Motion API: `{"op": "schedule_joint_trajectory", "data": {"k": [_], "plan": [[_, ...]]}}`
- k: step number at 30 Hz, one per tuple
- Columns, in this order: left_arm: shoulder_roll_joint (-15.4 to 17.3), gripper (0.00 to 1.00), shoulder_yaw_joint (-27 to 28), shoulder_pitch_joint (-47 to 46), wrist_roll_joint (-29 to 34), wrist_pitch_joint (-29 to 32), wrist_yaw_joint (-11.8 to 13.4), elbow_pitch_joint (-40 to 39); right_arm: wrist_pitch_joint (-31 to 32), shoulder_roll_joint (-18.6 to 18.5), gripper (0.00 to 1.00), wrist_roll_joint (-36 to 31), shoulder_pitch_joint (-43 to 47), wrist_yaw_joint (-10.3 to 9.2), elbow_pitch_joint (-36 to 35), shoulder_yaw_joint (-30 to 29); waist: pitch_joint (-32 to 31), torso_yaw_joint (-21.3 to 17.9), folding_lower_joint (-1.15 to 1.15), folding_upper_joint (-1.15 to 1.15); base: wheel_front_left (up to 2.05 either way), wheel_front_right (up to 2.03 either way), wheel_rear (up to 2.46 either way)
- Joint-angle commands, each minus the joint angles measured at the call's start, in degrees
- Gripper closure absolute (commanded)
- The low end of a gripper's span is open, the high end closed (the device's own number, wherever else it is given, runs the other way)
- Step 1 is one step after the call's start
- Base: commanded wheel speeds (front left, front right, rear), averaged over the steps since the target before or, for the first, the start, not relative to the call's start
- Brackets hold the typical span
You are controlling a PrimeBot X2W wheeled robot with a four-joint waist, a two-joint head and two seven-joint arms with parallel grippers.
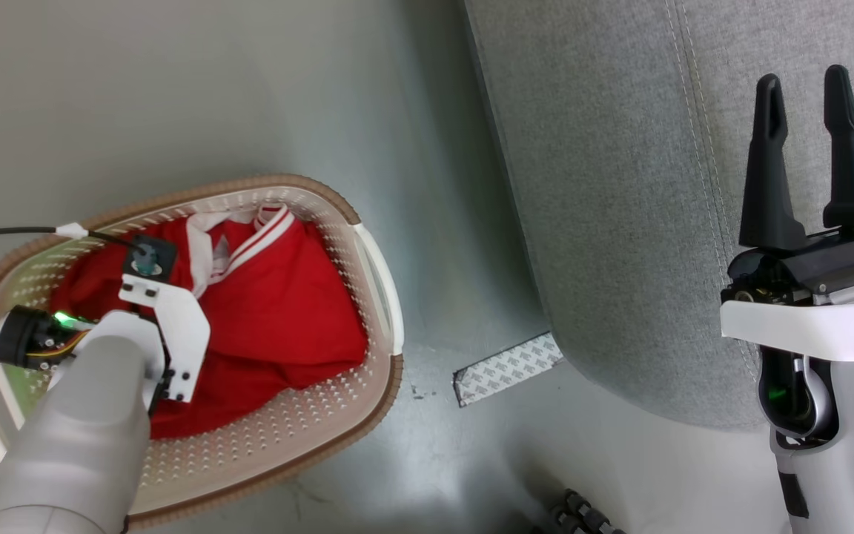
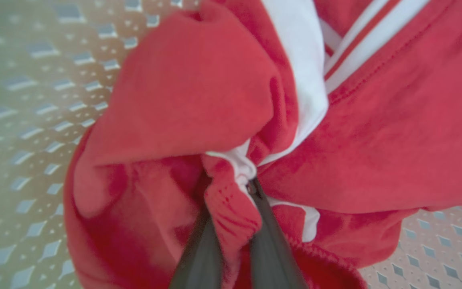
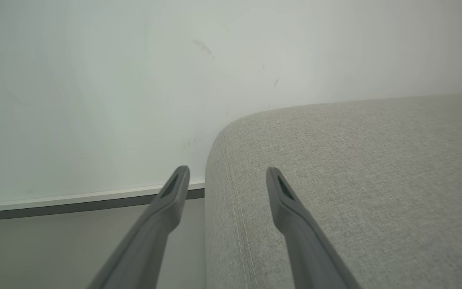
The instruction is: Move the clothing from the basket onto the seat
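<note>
Red clothing [image 1: 279,311] with white stripes lies bunched in the cream basket [image 1: 379,259] at the lower left of the head view. My left arm reaches down into the basket, its wrist over the garments. In the left wrist view my left gripper [image 2: 235,192] is shut on a fold of the red clothing [image 2: 199,88], red and white fabric pinched between the dark fingers [image 2: 271,245]. My right gripper [image 1: 805,81] stands open above the grey seat [image 1: 620,185] with nothing in it. The right wrist view shows the same open gripper [image 3: 227,176] over the seat's rounded edge [image 3: 335,168].
The basket stands on a pale grey floor [image 1: 175,89], left of the seat. A strip of patterned tape [image 1: 507,369] lies on the floor between them. A white wall [image 3: 134,80] with a baseboard rises beyond the seat. A dark ribbed part [image 1: 579,515] shows at the bottom edge.
</note>
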Motion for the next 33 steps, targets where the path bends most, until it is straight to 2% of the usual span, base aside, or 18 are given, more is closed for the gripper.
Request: {"op": "schedule_joint_trajectory", "data": {"k": [1,13,23,33], "plan": [[0.33,1.00,0.00,0.15,-0.56,-0.17,-0.24,0.12,-0.14,0.10,0.00,0.54,-0.73,-0.12,0.16,0.05,-0.29,0.25,0.00,0.00,0.00,0.00,0.00],[-2.59,1.00,-0.82,2.11,-2.36,-4.74,-1.15,0.37,-0.14,0.06,0.00,-1.64,-0.24,-0.12,1.84,0.21,-5.77,3.24,0.00,0.00,0.00,0.00,0.00],[-7.42,1.00,-0.90,6.02,-5.33,-11.48,-3.78,0.46,-0.14,0.02,0.00,-4.69,2.33,-0.12,5.06,-0.05,-15.98,8.07,0.00,0.00,0.00,0.00,0.00],[-10.33,1.00,-2.08,10.24,-7.55,-17.89,-5.88,0.49,-0.14,-0.60,0.00,-6.56,5.30,-0.12,8.88,1.00,-26.31,12.90,0.00,0.00,0.00,0.00,0.00]]}}
